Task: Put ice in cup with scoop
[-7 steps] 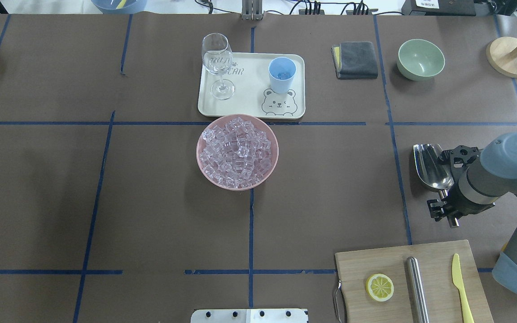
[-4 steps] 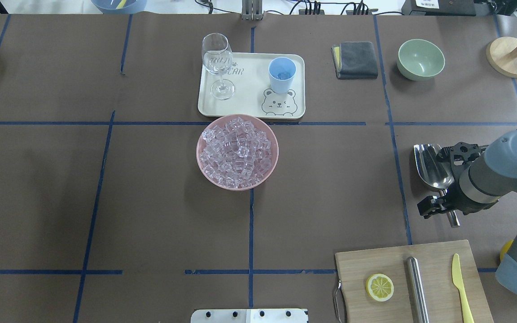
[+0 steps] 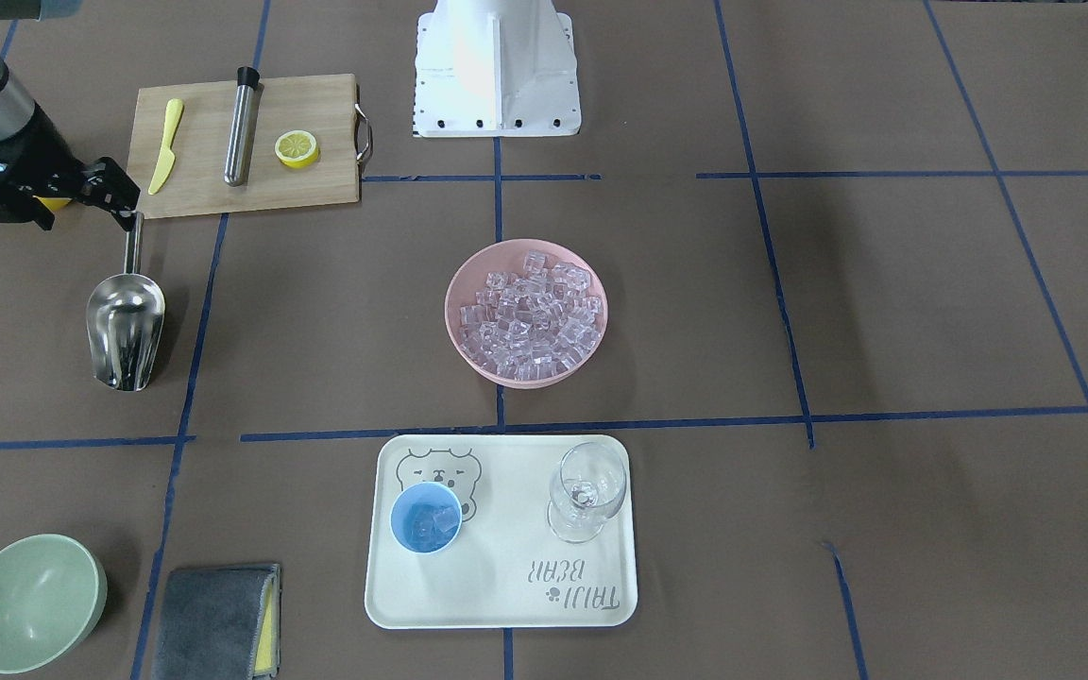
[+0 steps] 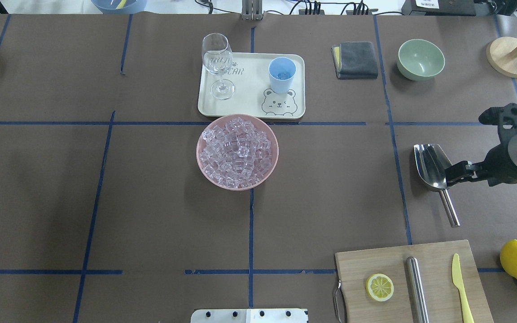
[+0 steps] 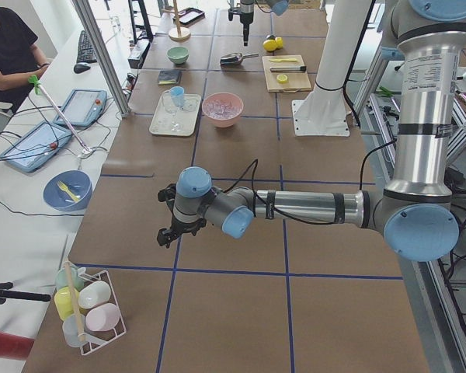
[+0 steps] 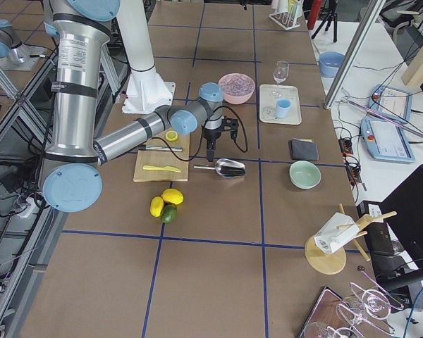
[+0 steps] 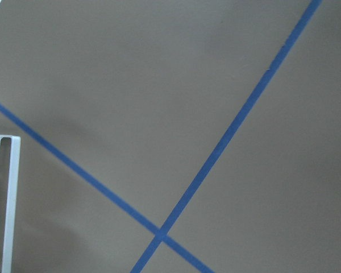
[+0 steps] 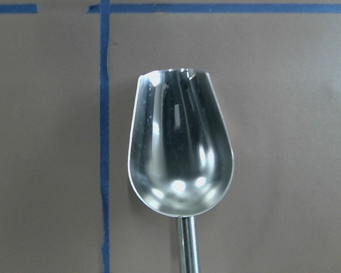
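Scoop point(image 4: 429, 166) lies flat on the surface point(image 4: 330, 202), well right of the ice point(image 4: 236, 150). Long axis near–far: handle toward robot, trough mouth away. Right hand point(image 4: 465, 146) hovers above it, open, empty (wrist view looks straight into trough).

Light falls bright and even from above, so the brown paper on my table point(image 4: 151, 202) reads flat and matte. Shadows are soft and short: a faint smudge beside the pink bowl point(image 4: 238, 187), another by the green bowl point(image 4: 421, 67). The ice point(image 4: 236, 150) throws small white glints. From my right wrist the scoop point(image 8: 181, 153) is sharp, with hard glare spots low in its trough and pale streaks up its walls. My left wrist view is softer, the blue tape point(image 7: 238, 119) fuzzy at its edges, with a dim shadow beside the white rack point(image 7: 10, 199). The side views bow at their edges, and far things there look, I think, slightly blurred.
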Controlling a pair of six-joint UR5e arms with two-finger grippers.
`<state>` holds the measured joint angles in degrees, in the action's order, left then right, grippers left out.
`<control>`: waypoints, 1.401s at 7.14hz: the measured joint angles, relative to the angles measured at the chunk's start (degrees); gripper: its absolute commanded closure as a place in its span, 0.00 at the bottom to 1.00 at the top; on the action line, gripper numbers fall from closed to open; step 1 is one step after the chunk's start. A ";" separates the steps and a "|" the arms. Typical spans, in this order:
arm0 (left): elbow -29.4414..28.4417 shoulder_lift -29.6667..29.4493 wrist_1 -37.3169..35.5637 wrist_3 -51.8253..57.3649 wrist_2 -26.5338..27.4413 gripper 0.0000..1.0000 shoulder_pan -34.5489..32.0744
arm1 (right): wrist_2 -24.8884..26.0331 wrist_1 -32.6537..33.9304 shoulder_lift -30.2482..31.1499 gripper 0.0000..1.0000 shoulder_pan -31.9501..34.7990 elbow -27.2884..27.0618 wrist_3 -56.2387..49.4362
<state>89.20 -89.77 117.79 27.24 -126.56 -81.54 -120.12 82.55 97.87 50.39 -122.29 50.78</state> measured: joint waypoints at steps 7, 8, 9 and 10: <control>2.38 -0.06 -22.96 -10.13 -7.72 0.00 -10.99 | -8.71 0.97 3.92 0.00 23.20 7.94 -32.95; 2.79 0.33 -23.67 -12.13 -8.74 0.00 -11.03 | -9.61 1.01 3.89 0.00 25.17 8.86 -35.07; 3.38 0.48 -25.31 -13.23 -10.91 0.00 -11.03 | -9.99 0.98 3.65 0.00 26.57 10.49 -38.25; 4.56 0.55 -27.06 -14.86 -12.93 0.00 -11.03 | -9.98 0.85 3.25 0.00 27.39 12.15 -40.90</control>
<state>93.76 -89.22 90.73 12.38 -139.49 -92.56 -130.10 83.39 101.13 77.78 -110.13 9.88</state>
